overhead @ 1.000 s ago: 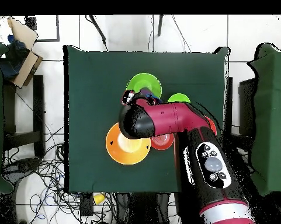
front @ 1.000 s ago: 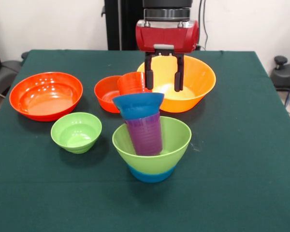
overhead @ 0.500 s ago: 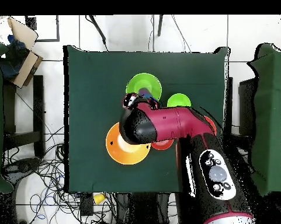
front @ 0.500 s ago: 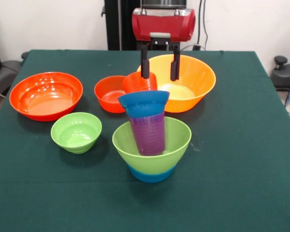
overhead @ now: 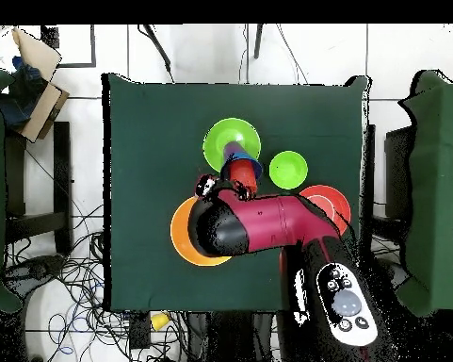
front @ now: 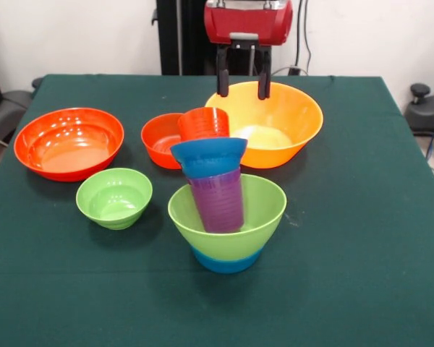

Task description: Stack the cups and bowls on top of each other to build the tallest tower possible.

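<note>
The gripper (front: 242, 91), jaws apart and empty, has moved back toward 12 o'clock, leaving the orange cup (front: 203, 123) atop the tower (front: 217, 191); that piece looks placed.

Light was bright and even from above. Soft shadows pooled under the glossy plastic bowls; white glare marked the large red-orange plastic bowl (front: 69, 142) at nine o'clock. Focus was sharp throughout.
</note>
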You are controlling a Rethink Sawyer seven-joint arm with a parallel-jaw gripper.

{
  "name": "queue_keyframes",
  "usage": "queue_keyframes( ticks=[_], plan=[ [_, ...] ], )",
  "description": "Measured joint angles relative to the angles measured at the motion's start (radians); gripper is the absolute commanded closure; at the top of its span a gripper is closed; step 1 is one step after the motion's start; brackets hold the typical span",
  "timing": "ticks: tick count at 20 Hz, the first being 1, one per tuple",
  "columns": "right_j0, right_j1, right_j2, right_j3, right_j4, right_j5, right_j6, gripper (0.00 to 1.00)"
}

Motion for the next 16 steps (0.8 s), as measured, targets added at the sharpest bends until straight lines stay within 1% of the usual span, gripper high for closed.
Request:
queue_keyframes(
  ticks=[1, 5, 9, 10, 13, 16],
  plan=[
    [0.001, -0.004, -0.002, 0.022, 0.000, -0.010, 0.000, 0.00],
    [0.008, -0.008, -0.010, 0.048, 0.000, -0.028, 0.000, 0.00],
    [0.034, -0.008, -0.037, 0.069, 0.000, -0.063, 0.000, 0.00],
    [0.050, -0.008, -0.051, 0.074, 0.000, -0.086, 0.000, 0.00],
    [0.068, -0.008, -0.070, 0.080, -0.002, -0.116, 0.000, 0.00],
    [0.095, -0.008, -0.109, 0.083, -0.014, -0.165, 0.000, 0.00]
  ],
)
